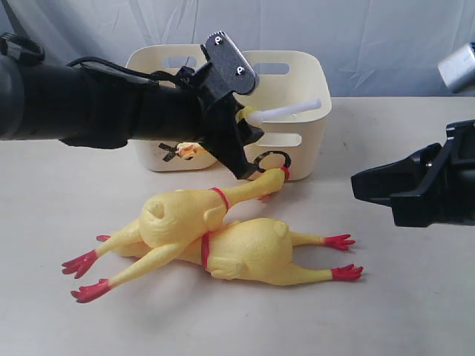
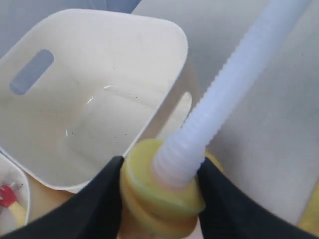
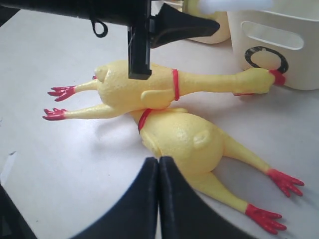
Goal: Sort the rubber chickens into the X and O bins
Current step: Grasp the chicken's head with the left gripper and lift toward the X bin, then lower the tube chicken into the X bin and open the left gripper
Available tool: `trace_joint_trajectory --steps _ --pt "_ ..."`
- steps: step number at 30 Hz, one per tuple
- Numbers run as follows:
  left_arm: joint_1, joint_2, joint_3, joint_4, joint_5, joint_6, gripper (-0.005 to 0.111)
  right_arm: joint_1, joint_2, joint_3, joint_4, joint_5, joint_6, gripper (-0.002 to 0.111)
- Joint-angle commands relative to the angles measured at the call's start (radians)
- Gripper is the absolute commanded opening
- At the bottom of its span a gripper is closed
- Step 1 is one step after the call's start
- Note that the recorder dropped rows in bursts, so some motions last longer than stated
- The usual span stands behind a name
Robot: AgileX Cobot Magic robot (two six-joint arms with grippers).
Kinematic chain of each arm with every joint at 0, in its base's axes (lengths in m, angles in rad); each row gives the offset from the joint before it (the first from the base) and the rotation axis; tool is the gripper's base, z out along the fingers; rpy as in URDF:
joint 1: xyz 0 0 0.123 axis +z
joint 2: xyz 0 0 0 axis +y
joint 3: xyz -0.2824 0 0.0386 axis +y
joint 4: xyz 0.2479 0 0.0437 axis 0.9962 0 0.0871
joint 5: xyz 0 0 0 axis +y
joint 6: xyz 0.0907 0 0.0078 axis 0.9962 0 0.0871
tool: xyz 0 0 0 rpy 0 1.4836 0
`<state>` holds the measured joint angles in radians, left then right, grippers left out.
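My left gripper is shut on the slimmer rubber chicken, at the ringed yellow end where its white tube comes out. It hangs at the near rim of the empty O bin; the chicken's body is hidden. Two more rubber chickens lie crossed on the table. The upper one has its head against the O bin's front, and the lower one points its feet right. My right gripper is shut and empty, held high over the table to the right of the chickens.
The X bin stands left of the O bin, mostly behind my left arm. A red chicken foot shows inside it. A grey cloth backdrop hangs behind the table. Bare tabletop lies in front and to the right.
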<state>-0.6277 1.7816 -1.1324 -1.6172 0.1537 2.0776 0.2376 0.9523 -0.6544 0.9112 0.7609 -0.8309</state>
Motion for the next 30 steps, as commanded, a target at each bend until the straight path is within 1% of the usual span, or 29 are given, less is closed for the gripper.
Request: trace_joint_trajectory --steps 1,3,6,7,10,12,15,21,23,26,30 --pt "-0.003 -0.045 -0.005 -0.008 -0.066 -0.077 0.0 0.002 -0.001 -0.008 0.006 0.004 -0.003 -0.001" --pt "-0.003 -0.065 -0.005 -0.008 -0.113 -0.111 0.0 0.002 -0.001 -0.008 0.006 0.007 -0.003 -0.001" --pt "-0.003 -0.097 -0.005 -0.032 -0.161 -0.112 0.0 0.002 -0.001 -0.008 0.006 0.007 -0.003 -0.001" --pt "-0.003 -0.114 -0.005 -0.054 -0.202 -0.112 0.0 0.002 -0.001 -0.008 0.006 0.007 -0.003 -0.001" --pt "-0.003 -0.144 -0.005 -0.056 -0.312 -0.112 0.0 0.002 -0.001 -0.008 0.006 0.007 -0.003 -0.001" --pt "-0.003 -0.149 -0.005 -0.045 -0.346 -0.107 0.0 0.002 -0.001 -0.008 0.006 0.007 -0.003 -0.001" --pt "0.002 -0.143 -0.017 0.023 -0.342 -0.104 0.0 0.002 -0.001 -0.008 0.006 0.003 -0.003 -0.001" --pt "0.056 -0.108 -0.114 0.013 -0.329 -0.127 0.0 0.002 -0.001 -0.008 0.006 -0.002 -0.003 -0.001" --pt "0.076 -0.087 -0.145 0.013 -0.309 -0.173 0.0 0.002 -0.001 -0.008 0.006 -0.002 -0.003 -0.001" --pt "0.11 -0.05 -0.186 0.013 -0.229 -0.248 0.0 0.002 -0.001 -0.008 0.006 -0.002 -0.003 -0.001" --pt "0.152 -0.003 -0.233 0.01 -0.206 -0.391 0.0 0.002 -0.001 -0.008 0.006 0.0 -0.003 -0.001"
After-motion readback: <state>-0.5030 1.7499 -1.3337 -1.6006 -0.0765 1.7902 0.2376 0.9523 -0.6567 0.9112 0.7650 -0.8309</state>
